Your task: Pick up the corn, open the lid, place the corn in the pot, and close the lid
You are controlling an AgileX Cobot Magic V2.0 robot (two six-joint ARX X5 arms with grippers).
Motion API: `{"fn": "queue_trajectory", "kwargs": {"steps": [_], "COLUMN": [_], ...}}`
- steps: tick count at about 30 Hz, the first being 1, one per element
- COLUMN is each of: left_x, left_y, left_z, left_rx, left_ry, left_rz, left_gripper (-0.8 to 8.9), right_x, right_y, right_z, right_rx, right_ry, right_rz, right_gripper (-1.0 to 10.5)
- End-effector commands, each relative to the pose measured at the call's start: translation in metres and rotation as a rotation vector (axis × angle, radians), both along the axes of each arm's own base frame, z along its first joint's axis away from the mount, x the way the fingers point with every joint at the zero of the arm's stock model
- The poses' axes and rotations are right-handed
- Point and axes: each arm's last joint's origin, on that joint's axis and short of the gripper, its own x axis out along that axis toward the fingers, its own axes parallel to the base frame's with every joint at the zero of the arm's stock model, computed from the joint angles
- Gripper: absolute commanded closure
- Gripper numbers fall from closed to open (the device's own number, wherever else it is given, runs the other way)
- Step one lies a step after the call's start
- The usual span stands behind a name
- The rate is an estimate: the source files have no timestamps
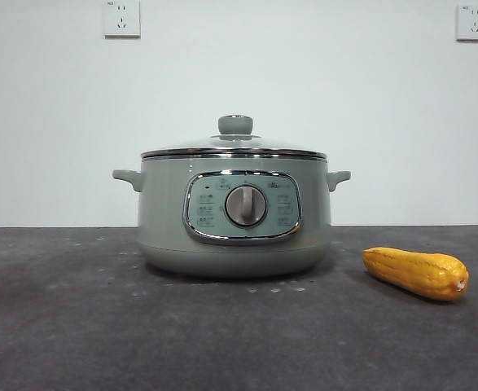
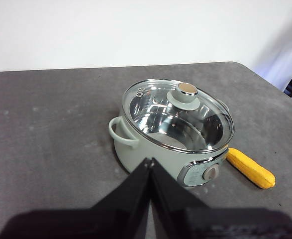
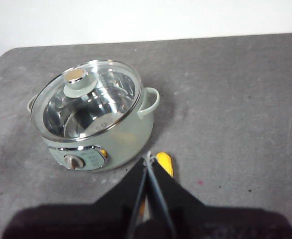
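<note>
Nothing is done yet: the lid (image 1: 234, 147) sits on the pot (image 1: 234, 220), the corn (image 1: 416, 272) lies beside the pot on the counter (image 1: 76, 326). Both the left gripper (image 2: 149, 162) and the right gripper (image 3: 148, 158) hang above, fingers clenched, empty.

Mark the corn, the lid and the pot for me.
corn (image 1: 416, 273), front view, middle of the cob.
lid (image 1: 235, 125), front view, green knob.
pot (image 1: 161, 220), front view, bare green wall left of the panel.
</note>
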Motion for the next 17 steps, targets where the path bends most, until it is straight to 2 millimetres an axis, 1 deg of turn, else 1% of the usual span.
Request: {"fn": "queue_trajectory", "kwargs": {"steps": [1, 6, 8, 9, 12, 13, 14, 15, 17], "left_x": [-0.0005, -0.0001, -0.0001, -0.0002, -0.0004, -0.0003, 0.0001, 0.0001, 0.0002], "left_y": [-0.0003, -0.0003, -0.0003, -0.0005, -0.0011, -0.0012, -0.0011, -0.0011, -0.0011], "left_z": [0.0014, 0.0013, 0.0015, 0.0015, 0.0019, 0.0019, 0.0018, 0.0018, 0.0019], "left_rx": [0.011, 0.011, 0.011, 0.008, 0.0, 0.0, 0.0, 0.0, 0.0], "left_ry": [-0.011, -0.01, -0.011, -0.011, -0.015, -0.015, -0.014, -0.014, -0.014], "left_rz": [-0.011, -0.011, -0.012, -0.019, -0.042, -0.043, -0.043, -0.043, -0.043], "left_gripper": [8.2, 8.13, 7.82, 7.14, 3.99, 2.76, 2.26, 2.14, 2.16], "right_x": [-0.0004, 0.0001, 0.0001, 0.0001, 0.0002, 0.0002, 0.0002, 0.0002, 0.0005], "right_y": [0.0002, 0.0002, 0.0002, 0.0002, 0.0002, 0.0004, 0.0006, 0.0007, 0.0007], "right_z": [0.0013, 0.0011, 0.0011, 0.0011, 0.0011, 0.0011, 0.0011, 0.0011, 0.001], "right_rx": [-0.009, -0.007, 0.0, 0.0, 0.002, 0.005, 0.008, 0.01, 0.01], "right_ry": [-0.012, -0.009, -0.007, -0.006, -0.005, -0.005, -0.005, -0.005, -0.005], "right_rz": [0.009, 0.008, 0.005, 0.005, 0.006, 0.013, 0.018, 0.021, 0.022], "right_gripper": [9.6, 9.4, 9.2, 8.6, 6.2, 5.0, 4.2, 3.8, 3.7]}}
